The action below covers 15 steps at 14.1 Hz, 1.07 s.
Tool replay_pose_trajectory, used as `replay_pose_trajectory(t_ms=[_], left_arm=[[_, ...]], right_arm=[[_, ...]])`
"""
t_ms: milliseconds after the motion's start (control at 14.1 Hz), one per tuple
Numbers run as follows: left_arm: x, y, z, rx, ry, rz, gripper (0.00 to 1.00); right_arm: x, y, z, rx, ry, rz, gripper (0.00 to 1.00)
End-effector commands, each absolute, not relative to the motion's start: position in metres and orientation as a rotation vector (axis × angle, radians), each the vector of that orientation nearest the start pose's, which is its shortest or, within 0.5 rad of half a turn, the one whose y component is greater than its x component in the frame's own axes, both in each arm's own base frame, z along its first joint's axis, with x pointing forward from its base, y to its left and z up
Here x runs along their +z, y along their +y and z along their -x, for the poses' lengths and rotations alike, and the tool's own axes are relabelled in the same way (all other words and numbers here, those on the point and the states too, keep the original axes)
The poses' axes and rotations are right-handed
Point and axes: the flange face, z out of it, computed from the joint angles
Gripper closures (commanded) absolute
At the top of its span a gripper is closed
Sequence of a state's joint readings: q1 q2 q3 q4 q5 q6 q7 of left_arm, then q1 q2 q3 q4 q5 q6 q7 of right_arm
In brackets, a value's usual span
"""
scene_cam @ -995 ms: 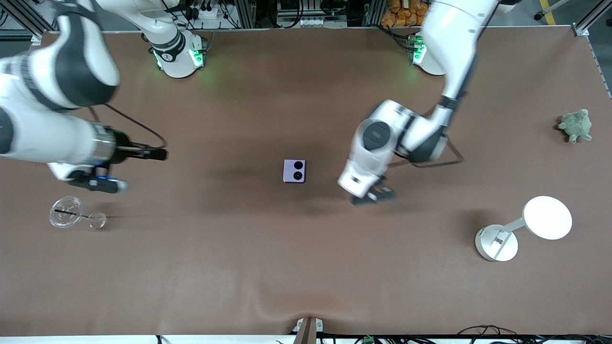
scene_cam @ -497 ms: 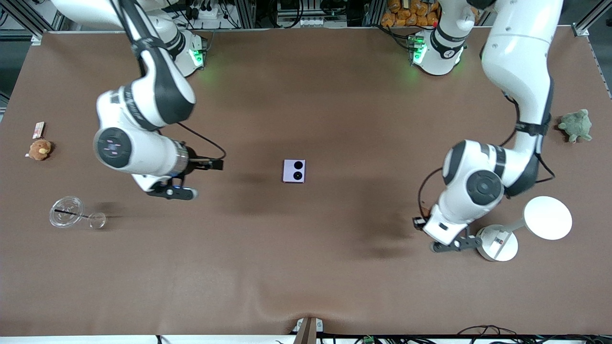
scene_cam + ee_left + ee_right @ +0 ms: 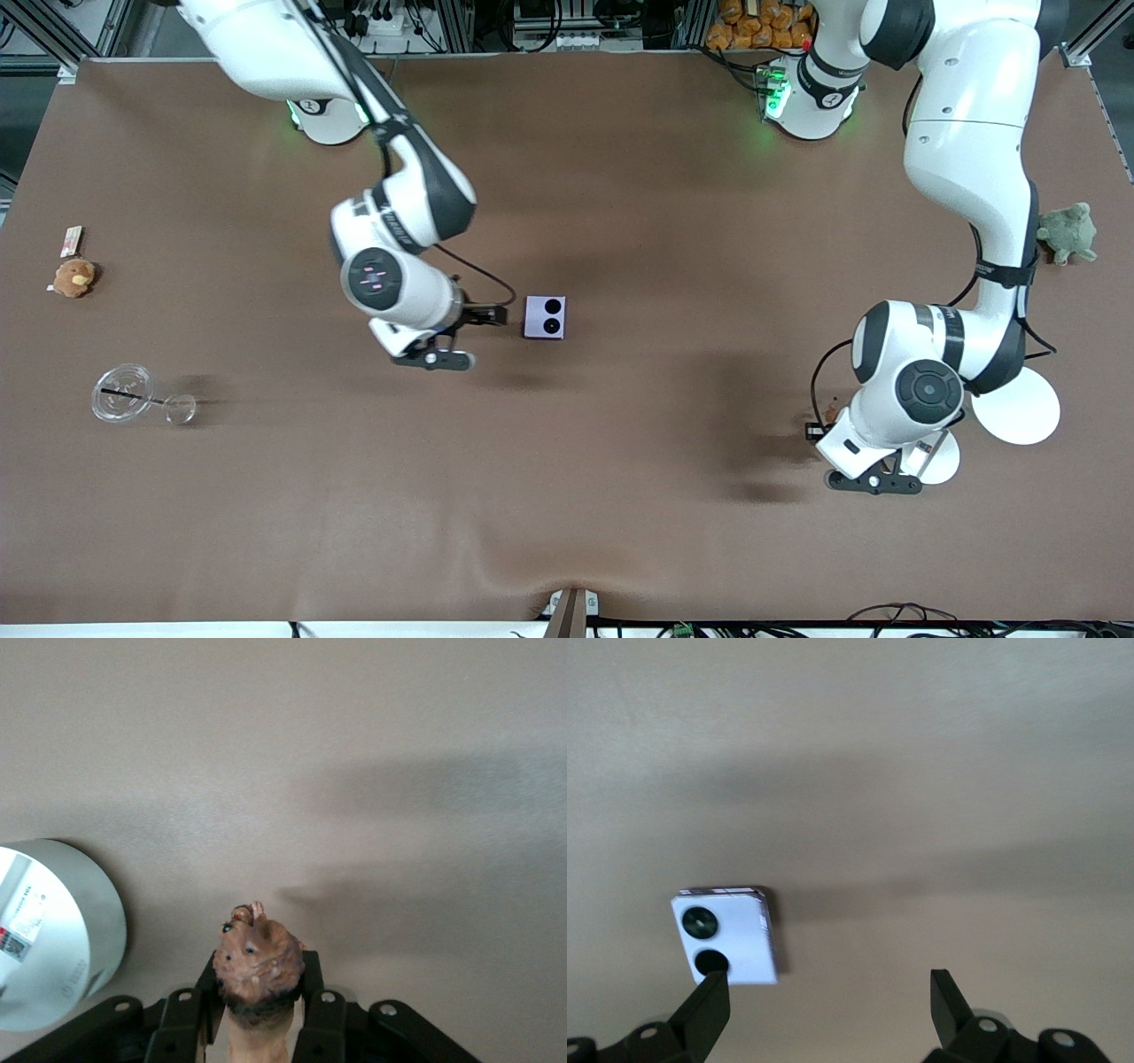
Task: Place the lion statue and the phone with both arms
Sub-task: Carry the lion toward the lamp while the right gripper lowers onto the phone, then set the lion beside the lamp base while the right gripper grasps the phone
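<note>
The pale lavender phone (image 3: 545,316) with two black camera circles lies flat mid-table; it also shows in the right wrist view (image 3: 731,939). My right gripper (image 3: 490,315) is open and empty, hovering just beside the phone toward the right arm's end; the phone sits ahead of one of its fingertips (image 3: 711,990). My left gripper (image 3: 822,424) is shut on the reddish-brown lion statue (image 3: 259,961), whose head sticks out between the fingers. It is held above the table next to a white stand's round base (image 3: 53,948). A brown bit of the lion (image 3: 831,412) shows in the front view.
The white stand (image 3: 1019,416) with a disc top and round base (image 3: 941,456) is partly under the left arm. A green plush turtle (image 3: 1067,232) lies at the left arm's end. A tan plush (image 3: 73,276), a small card (image 3: 71,237) and a clear cup (image 3: 124,392) lie at the right arm's end.
My right arm swung from its end of the table in to the phone. My left arm moved from beside the phone out to the white stand, toward the front camera.
</note>
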<state>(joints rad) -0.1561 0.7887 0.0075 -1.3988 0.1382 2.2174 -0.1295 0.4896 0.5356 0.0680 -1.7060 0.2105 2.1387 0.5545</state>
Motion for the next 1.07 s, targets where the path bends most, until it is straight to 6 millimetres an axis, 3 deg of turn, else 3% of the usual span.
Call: replay_pose_trajectory(t_ms=[0, 213, 426, 568, 639, 781, 995], left_arm=[[0.235, -0.089, -0.728, 0.007, 0.208, 2.993, 1.00], [0.229, -0.063, -0.717, 0.181, 0.217, 2.975, 1.00], [0.219, -0.066, -0.711, 0.217, 0.214, 2.982, 1.00], [0.221, -0.056, -0.715, 0.197, 0.178, 3.007, 0.98], [0.219, -0.050, -0.716, 0.187, 0.143, 3.030, 0.87], [0.218, -0.052, -0.716, 0.174, 0.154, 3.037, 0.00], [0.219, -0.052, -0.714, 0.179, 0.154, 3.041, 0.00]], right_arm=[[0.246, 0.383, -0.548, 0.252, 0.248, 2.987, 0.00], [0.234, 0.403, -0.537, 0.230, 0.208, 2.993, 0.00], [0.215, 0.422, -0.524, 0.210, 0.200, 2.995, 0.00], [0.205, 0.429, -0.520, 0.191, 0.205, 2.997, 0.00], [0.201, 0.431, -0.518, 0.190, 0.199, 2.998, 0.00], [0.198, 0.433, -0.518, 0.175, 0.198, 2.993, 0.00], [0.191, 0.440, -0.512, 0.173, 0.189, 2.996, 0.00]])
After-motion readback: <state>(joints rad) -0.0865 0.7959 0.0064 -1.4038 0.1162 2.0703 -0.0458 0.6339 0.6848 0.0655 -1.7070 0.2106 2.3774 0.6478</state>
